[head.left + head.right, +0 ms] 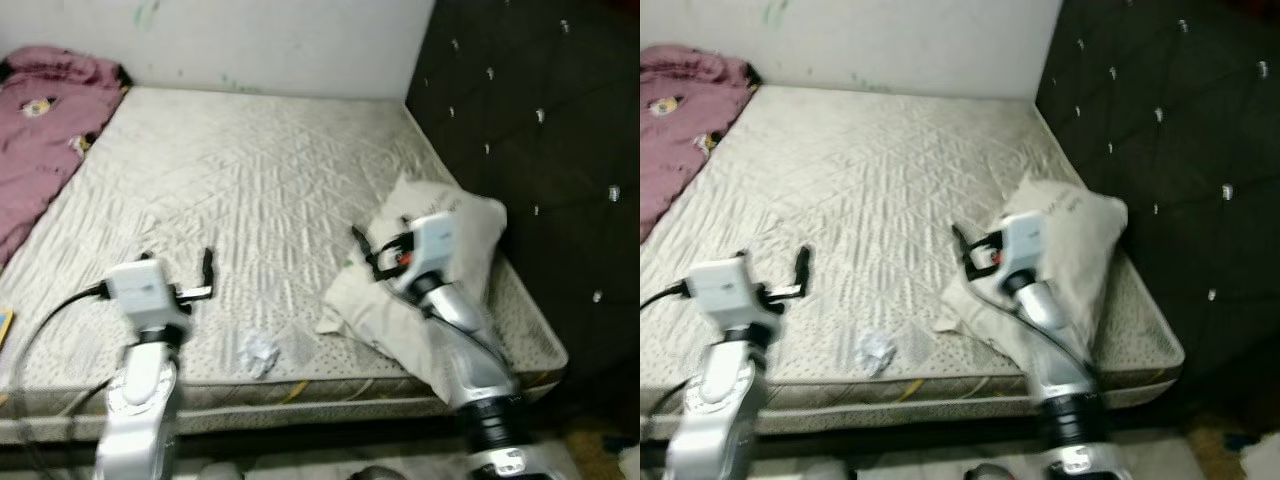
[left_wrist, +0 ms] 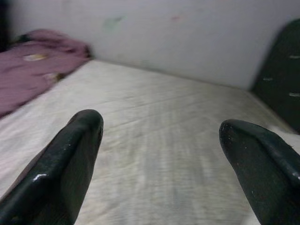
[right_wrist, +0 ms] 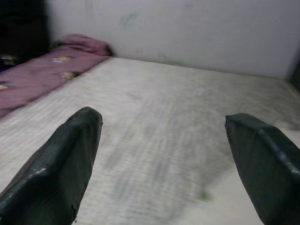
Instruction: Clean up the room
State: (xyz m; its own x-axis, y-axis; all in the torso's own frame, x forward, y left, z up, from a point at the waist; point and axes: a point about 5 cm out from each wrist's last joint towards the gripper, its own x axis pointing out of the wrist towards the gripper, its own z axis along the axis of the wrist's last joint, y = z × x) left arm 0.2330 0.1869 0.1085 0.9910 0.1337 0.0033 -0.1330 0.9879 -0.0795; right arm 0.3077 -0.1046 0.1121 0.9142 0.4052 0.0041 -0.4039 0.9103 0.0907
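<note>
Standing at the side of a bare mattress (image 1: 260, 190), the robot holds both arms out over it. The left end effector (image 1: 205, 275) is spread wide and empty, and the right end effector (image 1: 368, 252) is likewise open, holding nothing, just beside a white pillow (image 1: 440, 235) that slumps against the dark tufted headboard (image 1: 540, 130). The pillow should be light and soft, giving way under pressure, so a pinch on a corner or a bunched fold looks safest. A crumpled scrap of paper (image 1: 257, 352) lies near the mattress's front edge; it should be very light and easily crushed. A pink blanket (image 1: 40, 130) lies along the left. Dark marks on the pillow are too blurred to read.
</note>
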